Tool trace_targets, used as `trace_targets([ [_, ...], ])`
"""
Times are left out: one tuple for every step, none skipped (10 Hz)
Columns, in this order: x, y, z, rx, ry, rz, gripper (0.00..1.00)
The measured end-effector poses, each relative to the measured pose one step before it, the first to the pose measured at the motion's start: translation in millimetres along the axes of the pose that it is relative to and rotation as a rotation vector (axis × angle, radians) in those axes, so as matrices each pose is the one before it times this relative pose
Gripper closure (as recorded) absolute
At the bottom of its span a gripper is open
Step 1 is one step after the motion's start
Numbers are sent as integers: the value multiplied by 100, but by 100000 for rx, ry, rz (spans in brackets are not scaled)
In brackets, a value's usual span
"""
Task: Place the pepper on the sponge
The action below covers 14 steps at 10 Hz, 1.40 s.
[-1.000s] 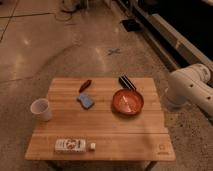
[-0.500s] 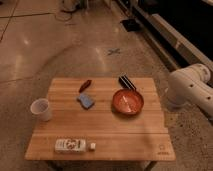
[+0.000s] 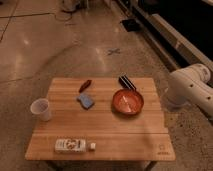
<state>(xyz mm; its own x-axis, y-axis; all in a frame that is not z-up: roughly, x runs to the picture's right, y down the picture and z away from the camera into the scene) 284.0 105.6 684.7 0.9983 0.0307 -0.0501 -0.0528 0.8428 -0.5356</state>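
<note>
White arm [image 3: 192, 90] stands right of the table [image 3: 125, 131], gripper fingers out of view.

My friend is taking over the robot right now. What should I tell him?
The claw is out of view; only the white arm shows, right of the table.
The pepper lies on the table's far side, just behind the sponge, not on it.
Done: nothing yet, pepper not grabbed.
Left: grab the pepper and set it on the sponge.
</note>
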Motion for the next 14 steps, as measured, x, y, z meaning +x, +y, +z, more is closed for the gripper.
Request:
trace_targets([
  [1, 1, -1, 1, 4, -3, 20],
  [1, -1, 1, 1, 0, 2, 20],
  [-1, 0, 1, 1, -6, 3, 20],
  [-1, 0, -2, 0, 4, -4, 20],
  [1, 0, -1, 2, 0, 3, 20],
  [0, 0, 0, -1, 1, 0, 20],
  [0, -1, -1, 4, 2, -2, 20],
  [2, -13, -7, 24, -17, 3, 20],
  [-26, -133, 15, 128, -341, -32, 20],
  [-1190, -946, 309, 215, -1829, -2013, 20],
  [-2158, -1537, 594, 2, -2793, -3398, 20],
  [-1898, -1498, 624, -59, -2100, -3222, 20],
  [-1566, -1401, 650, -363, -1686, -2905, 20],
  [-2004, -1897, 852, 37, -1985, -3989, 20],
])
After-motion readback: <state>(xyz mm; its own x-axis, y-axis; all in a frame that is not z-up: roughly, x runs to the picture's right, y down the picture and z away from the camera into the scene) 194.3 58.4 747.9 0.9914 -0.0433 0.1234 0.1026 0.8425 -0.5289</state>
